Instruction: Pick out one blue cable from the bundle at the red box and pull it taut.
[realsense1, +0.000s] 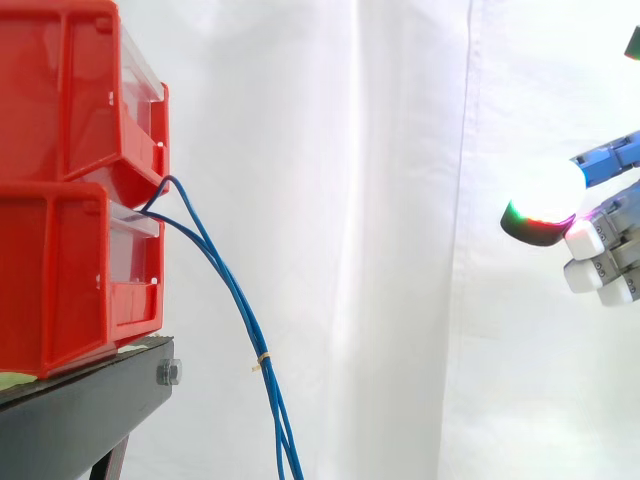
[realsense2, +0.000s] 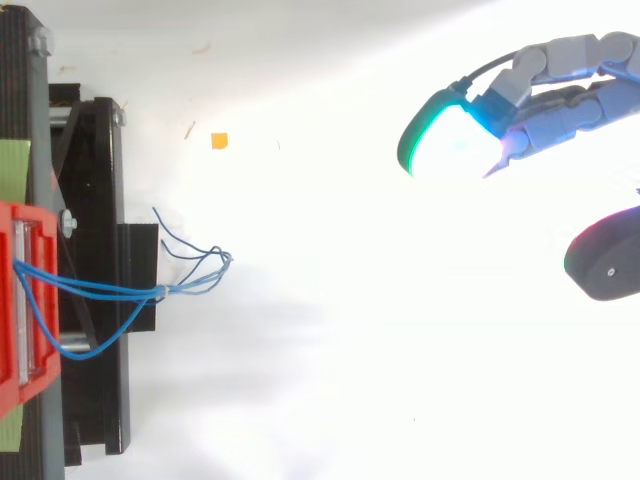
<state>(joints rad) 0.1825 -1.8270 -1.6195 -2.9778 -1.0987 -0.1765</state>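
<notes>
Hand (realsense2: 578, 103) hangs open and empty, well apart from the blue cables (realsense1: 243, 300).

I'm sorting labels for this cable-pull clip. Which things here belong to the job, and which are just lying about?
Job: blue cables, red bins, hand, open and well clear of the cables.
Lying about: orange scrap, black stand, white curtain.

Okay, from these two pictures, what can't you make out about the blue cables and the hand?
The blue cables, lower run: side view, cut off by the bottom edge.
Where they are fixed: side view, hidden between the red bins.
Strand count: both views, thin and overlapping.
The hand, its palm: both views, cut off by the right edge.
</notes>
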